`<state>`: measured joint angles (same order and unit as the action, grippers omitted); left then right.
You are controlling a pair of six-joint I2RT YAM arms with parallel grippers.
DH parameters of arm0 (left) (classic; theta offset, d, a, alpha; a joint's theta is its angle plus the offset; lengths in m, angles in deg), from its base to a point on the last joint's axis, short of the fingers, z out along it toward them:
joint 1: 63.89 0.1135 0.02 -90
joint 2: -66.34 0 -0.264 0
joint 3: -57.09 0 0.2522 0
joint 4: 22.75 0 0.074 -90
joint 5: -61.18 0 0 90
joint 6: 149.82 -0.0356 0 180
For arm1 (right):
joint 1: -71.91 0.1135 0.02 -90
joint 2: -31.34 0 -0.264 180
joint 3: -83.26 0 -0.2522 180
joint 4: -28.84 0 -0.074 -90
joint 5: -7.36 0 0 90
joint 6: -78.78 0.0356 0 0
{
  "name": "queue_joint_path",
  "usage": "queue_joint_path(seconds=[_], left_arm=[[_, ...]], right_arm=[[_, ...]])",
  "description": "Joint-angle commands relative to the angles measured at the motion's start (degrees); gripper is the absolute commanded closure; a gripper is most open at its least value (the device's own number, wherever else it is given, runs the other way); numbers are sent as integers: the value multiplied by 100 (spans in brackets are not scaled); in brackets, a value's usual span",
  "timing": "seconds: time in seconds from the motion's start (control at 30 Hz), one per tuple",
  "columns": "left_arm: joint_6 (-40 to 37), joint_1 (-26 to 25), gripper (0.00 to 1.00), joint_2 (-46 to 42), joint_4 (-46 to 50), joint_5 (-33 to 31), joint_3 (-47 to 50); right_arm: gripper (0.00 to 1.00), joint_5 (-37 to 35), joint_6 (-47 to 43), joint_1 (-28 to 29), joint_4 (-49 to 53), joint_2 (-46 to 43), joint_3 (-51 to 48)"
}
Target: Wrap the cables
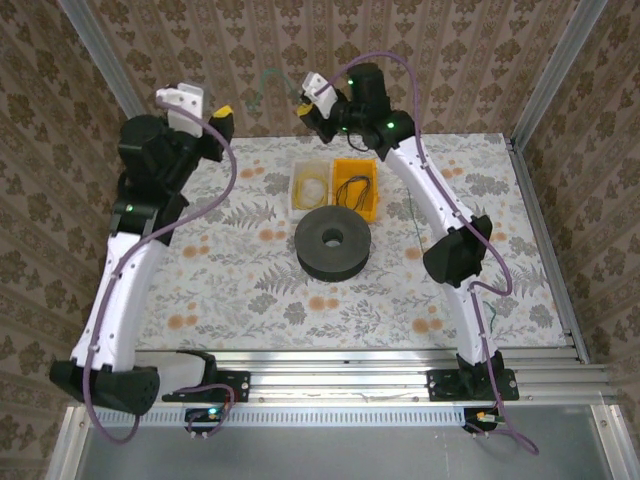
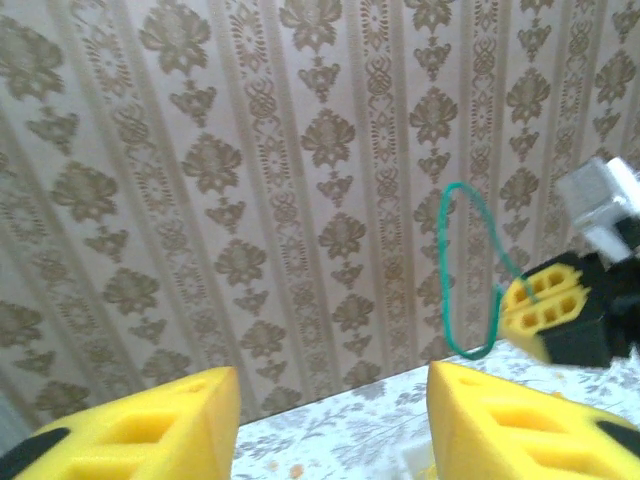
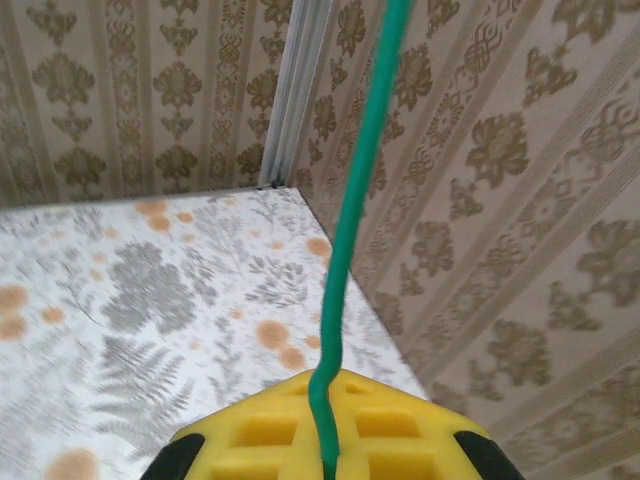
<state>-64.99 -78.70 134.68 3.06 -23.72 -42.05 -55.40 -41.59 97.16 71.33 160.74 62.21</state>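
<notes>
Up by the back wall [image 1: 430,40], your right gripper [image 2: 547,303] pinches the green cable [image 3: 345,230], held in the air as a loose loop; your left gripper [image 2: 332,400] is spread, nothing between its fingers [image 2: 170,420]. Ease the left in and close only once the loop's free side sits between them. Left wrist gives you the whole loop, right wrist the wire seated in the pinch.

- Site type: robot laboratory test cell, dressed as a domestic room.
- Silver aluminium extrusion posts [image 1: 556,70] frame the cell beside the right gripper [image 1: 303,105].
- Brown damask-patterned wallpaper panels [image 2: 200,200] stand ahead of the left gripper [image 2: 335,420].
- White floral-printed table covering [image 1: 240,270] lies below both grippers.
- Silver slotted aluminium rail [image 1: 340,362] carries the arm bases.
</notes>
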Motion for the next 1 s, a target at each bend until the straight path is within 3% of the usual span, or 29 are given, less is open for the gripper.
queue_joint_path(seconds=[0.0, 0.1, 0.27, 0.53, 0.8, 0.97], left_arm=[[31, 100, 38, -355, 477, 15, 177], [117, 128, 29, -442, 1081, 258, 199], [524, 105, 0, -664, 1250, 633, 911], [1168, 59, 0, -993, 1090, 1087, 2207], [2505, -158, 0, -994, -459, 1875, 3890], [3270, -204, 0, -557, -1500, 2327, 4632]], right_arm=[[100, 840, -1547, -48, 59, -20, 9], [100, 1215, -2039, -88, 80, -20, 2], [100, 2027, -2551, -152, 168, -95, -18], [100, 2309, -3325, -172, 827, -299, 17], [100, 2226, -3397, -229, 951, -498, -145], [100, 2215, -3388, -230, 969, -541, -222]])
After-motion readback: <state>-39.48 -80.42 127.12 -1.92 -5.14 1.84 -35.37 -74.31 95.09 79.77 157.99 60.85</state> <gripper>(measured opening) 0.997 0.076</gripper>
